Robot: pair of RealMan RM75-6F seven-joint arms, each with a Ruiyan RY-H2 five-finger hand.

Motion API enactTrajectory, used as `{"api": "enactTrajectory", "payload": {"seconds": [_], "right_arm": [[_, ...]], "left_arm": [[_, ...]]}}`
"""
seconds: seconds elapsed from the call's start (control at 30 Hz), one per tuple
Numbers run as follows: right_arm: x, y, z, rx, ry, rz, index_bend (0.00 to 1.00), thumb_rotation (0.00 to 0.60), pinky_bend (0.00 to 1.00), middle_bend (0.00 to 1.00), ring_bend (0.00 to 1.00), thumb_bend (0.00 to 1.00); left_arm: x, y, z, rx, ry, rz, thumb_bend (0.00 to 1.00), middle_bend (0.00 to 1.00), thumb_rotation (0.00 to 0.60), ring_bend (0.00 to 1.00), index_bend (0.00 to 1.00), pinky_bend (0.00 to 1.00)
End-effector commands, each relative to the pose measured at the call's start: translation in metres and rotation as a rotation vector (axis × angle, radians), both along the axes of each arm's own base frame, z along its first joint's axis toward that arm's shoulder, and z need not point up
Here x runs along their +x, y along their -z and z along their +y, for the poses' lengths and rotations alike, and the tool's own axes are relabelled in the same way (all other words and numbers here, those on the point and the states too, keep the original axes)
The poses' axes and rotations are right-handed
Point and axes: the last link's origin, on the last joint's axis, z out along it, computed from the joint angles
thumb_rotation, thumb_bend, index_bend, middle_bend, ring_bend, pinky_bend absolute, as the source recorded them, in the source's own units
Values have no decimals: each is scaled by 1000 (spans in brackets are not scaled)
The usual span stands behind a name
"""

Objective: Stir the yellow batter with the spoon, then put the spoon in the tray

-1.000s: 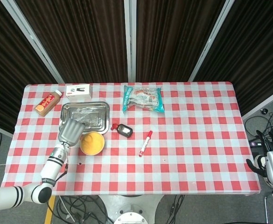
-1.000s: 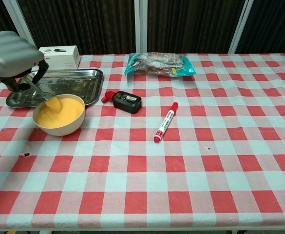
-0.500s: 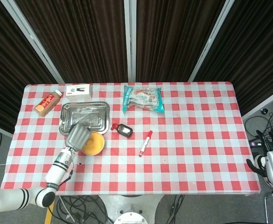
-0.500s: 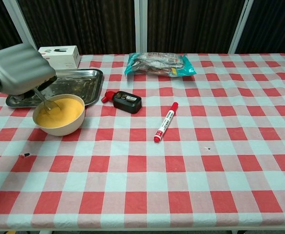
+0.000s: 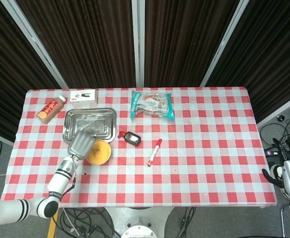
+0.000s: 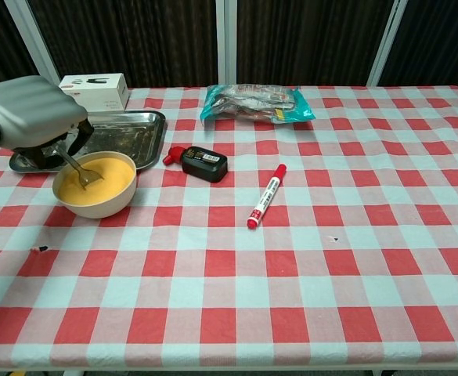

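A cream bowl of yellow batter stands at the table's left front, in front of the metal tray. My left hand hovers over the bowl's left rim and holds the spoon, whose tip dips into the batter. In the head view that left hand covers the left part of the bowl, just below the tray. My right hand hangs off the table's right edge, far from everything; its fingers are hard to make out.
A black device with a red tip and a red marker lie right of the bowl. A snack bag and a white box sit at the back. An orange bottle lies at the far left.
My left hand has swung over the bowl, right and then slightly back left, dragging the spoon through the batter. The right hand has not moved.
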Motion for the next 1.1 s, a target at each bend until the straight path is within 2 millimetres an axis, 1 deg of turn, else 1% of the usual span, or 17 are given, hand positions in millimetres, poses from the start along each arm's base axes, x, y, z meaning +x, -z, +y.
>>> {"api": "enactTrajectory", "payload": {"seconds": [0.03,0.13,0.3,0.47,0.57,0.63,0.83,1.1], "right_arm": [[0,0,0,-1,-1,0,0,600,57,208,0,167],[1,0,0,0,-3,1,0,600,57,208,0,167],[1,0,0,1,-4,2,0,600,58,208,0,167],[3,0,0,-1,-8,3,0,600,58,208,0,167],[3,-1,1,-2,-7,3,0,600,58,208,0,167],[3,-1,2,-2,-7,3,0,600,58,208,0,167],[3,-1,2,-3,-8,2,0,600,58,208,0,167],[3,-2,2,-8,-9,3,0,600,58,208,0,167]], "left_arm": [[-4,-11,3,8,-57,-90,413,976,600,1000,661,1000],[-7,-15,3,1,-82,-129,413,975,600,1000,661,1000],[-8,-21,0,-2,-80,-146,413,975,600,1000,661,1000],[-6,-24,-1,16,-45,-110,413,975,600,1000,661,1000],[-6,-26,1,79,39,6,413,975,600,1000,661,1000],[-5,-22,0,111,103,94,413,975,600,1000,661,1000],[0,-13,-6,131,207,226,414,975,600,1000,661,1000],[6,-6,-13,164,325,358,414,976,600,1000,662,1000]]}}
